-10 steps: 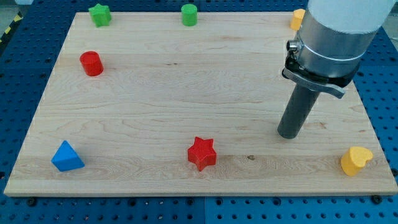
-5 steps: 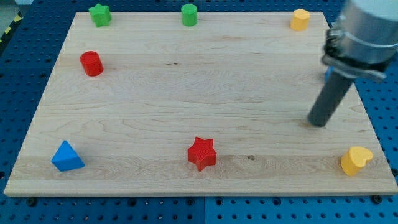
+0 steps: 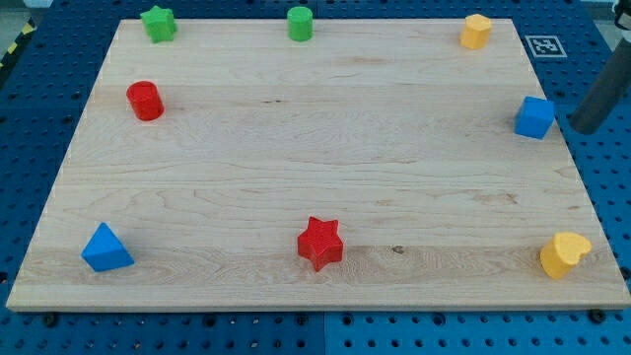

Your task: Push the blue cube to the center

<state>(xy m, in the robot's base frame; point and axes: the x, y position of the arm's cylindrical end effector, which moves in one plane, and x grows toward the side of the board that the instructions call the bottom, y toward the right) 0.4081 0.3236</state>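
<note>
My tip (image 3: 584, 129) sits just right of the blue cube (image 3: 533, 117), apparently apart.

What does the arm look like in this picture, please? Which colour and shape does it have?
Only a short piece of the arm shows, at the view's right edge: a straight, dark grey, round rod. My tip is its lower end, plain and blunt. No cables, markings or hand are visible, and the upper body is out of frame.

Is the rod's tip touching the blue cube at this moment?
Apart. The camera view shows a sliver of board edge between my tip and the blue cube, tip at the cube's right.
</note>
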